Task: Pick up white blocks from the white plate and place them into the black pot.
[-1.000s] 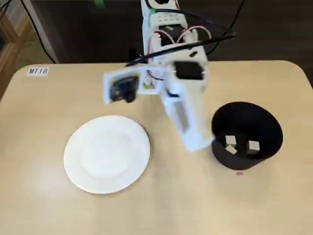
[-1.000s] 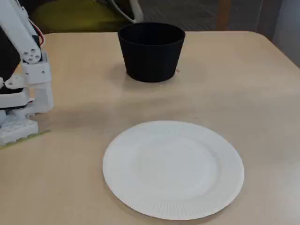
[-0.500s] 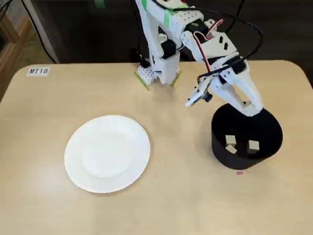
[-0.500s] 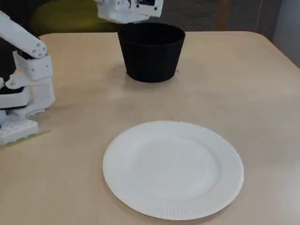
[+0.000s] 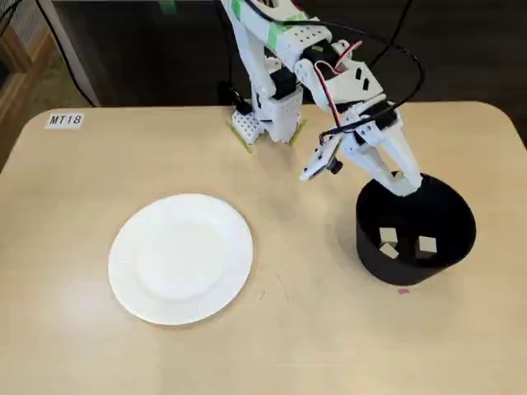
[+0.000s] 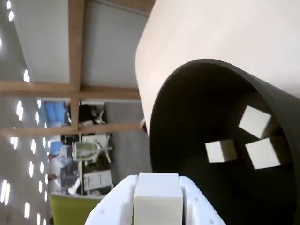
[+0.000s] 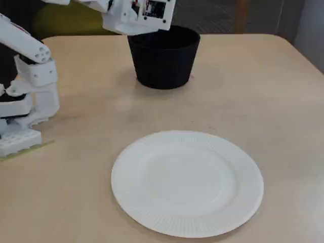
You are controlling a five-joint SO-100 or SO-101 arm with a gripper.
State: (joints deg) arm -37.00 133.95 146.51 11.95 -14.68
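Over black pot [image 5: 416, 234] | gripper [image 6: 157, 199] pinching one white block [image 6: 158, 200] (three blocks [image 6: 255, 121] inside) | white plate [image 5: 181, 257] bare

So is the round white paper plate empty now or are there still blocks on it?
Empty. Both fixed views show the round white paper plate bare; three cream cubes lie in the matte black pot.

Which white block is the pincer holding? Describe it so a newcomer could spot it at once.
Start at the black pot to the right of the white plate in a fixed view. The pincer hangs at its rim, and the held block sits clamped between the fingers in the wrist view. Unlike the three white blocks lying on the pot's floor, it is up at the rim in the pincer.
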